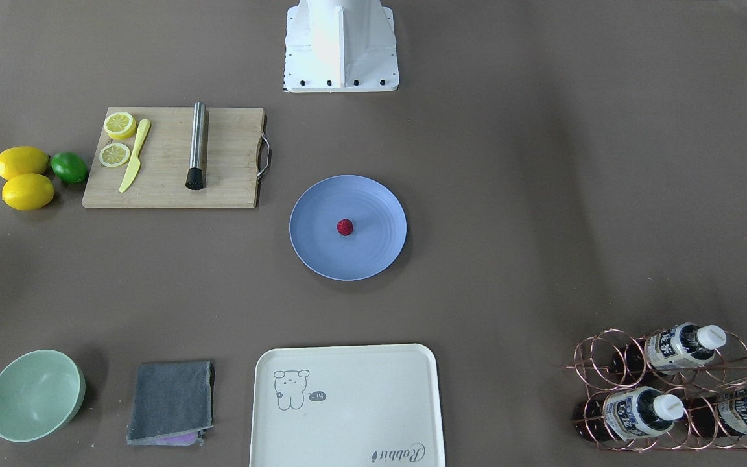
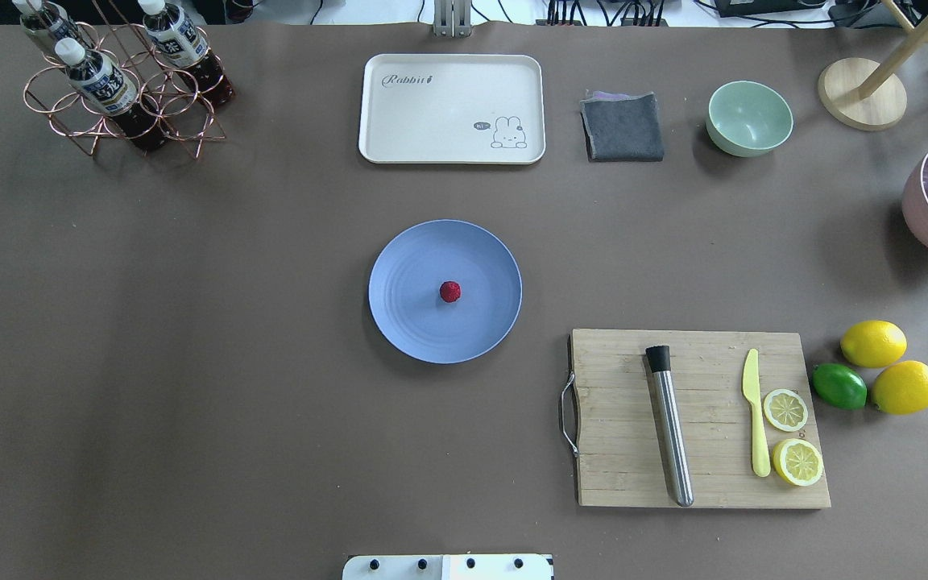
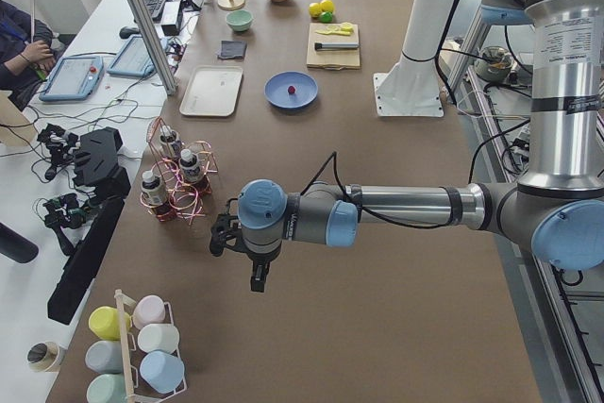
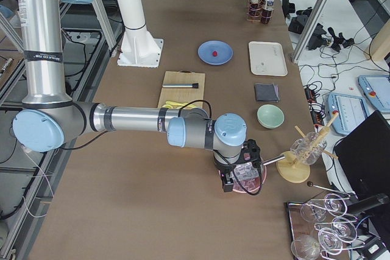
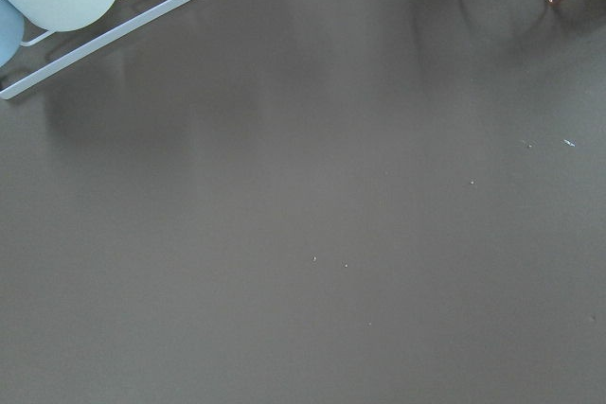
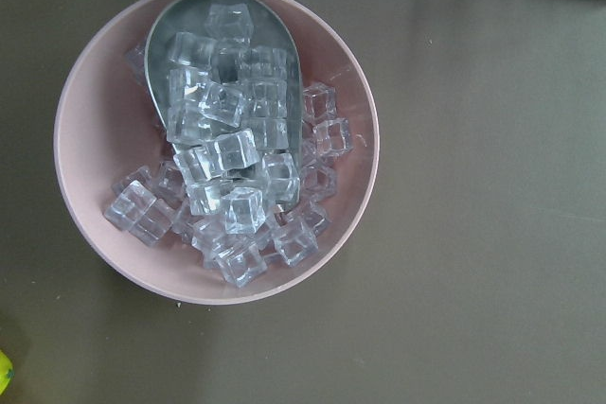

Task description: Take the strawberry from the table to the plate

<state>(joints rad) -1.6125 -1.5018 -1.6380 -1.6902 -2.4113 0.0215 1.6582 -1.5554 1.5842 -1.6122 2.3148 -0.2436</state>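
The strawberry (image 2: 449, 292) lies at about the middle of the plate (image 2: 408, 326), touching its blue surface. The plate sits on the table (image 2: 190, 322), in front of the robot's base.

On the robot's right of the plate and a little nearer the base lies a wooden cutting board (image 2: 617, 451). It carries a steel muddler (image 2: 671, 427), a yellow knife (image 2: 756, 419) and 2 lemon slices (image 2: 786, 409). Beyond the board from the plate are 2 lemons (image 2: 873, 343) and 1 lime (image 2: 839, 386).

On the far side of the plate from the base stands a cream tray (image 2: 432, 121). A grey cloth (image 2: 623, 127) and a mint bowl (image 2: 750, 117) lie further to the robot's right of it. Far to the robot's left of the plate is a copper rack (image 2: 122, 121) holding 3 bottles.

The left gripper (image 3: 258, 280) hangs over bare table, well apart from the plate and past the rack. The right gripper (image 4: 234, 182) hangs well apart from the plate at the other end, over a pink bowl (image 6: 85, 120) of ice cubes with a metal scoop (image 6: 170, 21). I cannot tell whether either gripper's jaws are spread or closed.
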